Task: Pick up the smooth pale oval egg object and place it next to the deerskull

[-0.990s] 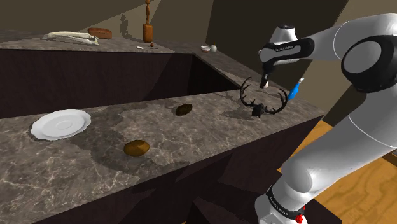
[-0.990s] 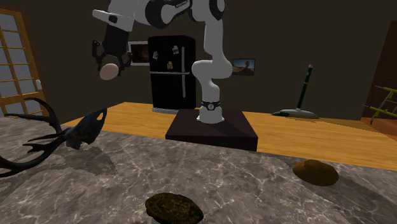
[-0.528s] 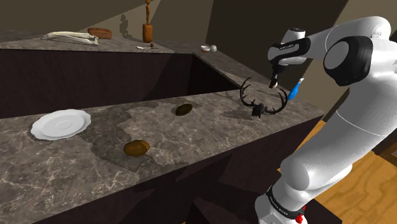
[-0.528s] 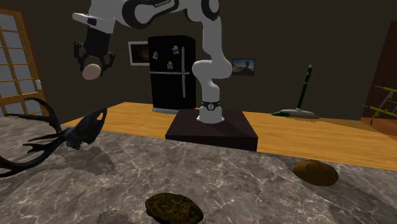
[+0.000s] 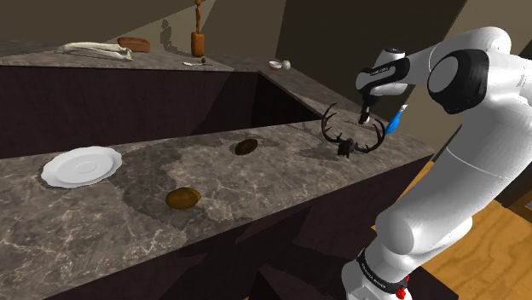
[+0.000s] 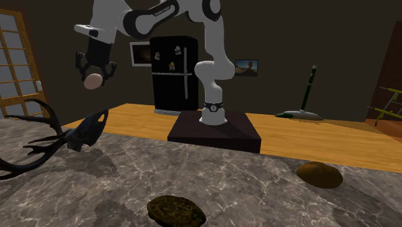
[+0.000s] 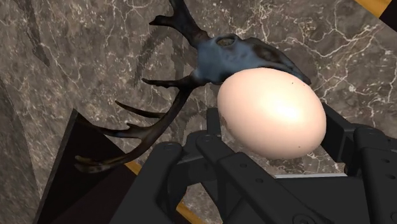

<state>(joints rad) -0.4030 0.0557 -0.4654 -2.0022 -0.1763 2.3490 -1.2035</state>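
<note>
One arm [image 5: 465, 183] arched high, tool [image 6: 94, 77] pointing down, clasping pale egg [image 7: 272, 114] above antlered skull [image 7: 238, 57].

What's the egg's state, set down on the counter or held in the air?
Held in the air. The gripper clasps the egg above the deer skull, clear of the counter.

Dark marble counter [image 5: 85, 223], wooden floor [image 6: 322, 138]
</note>
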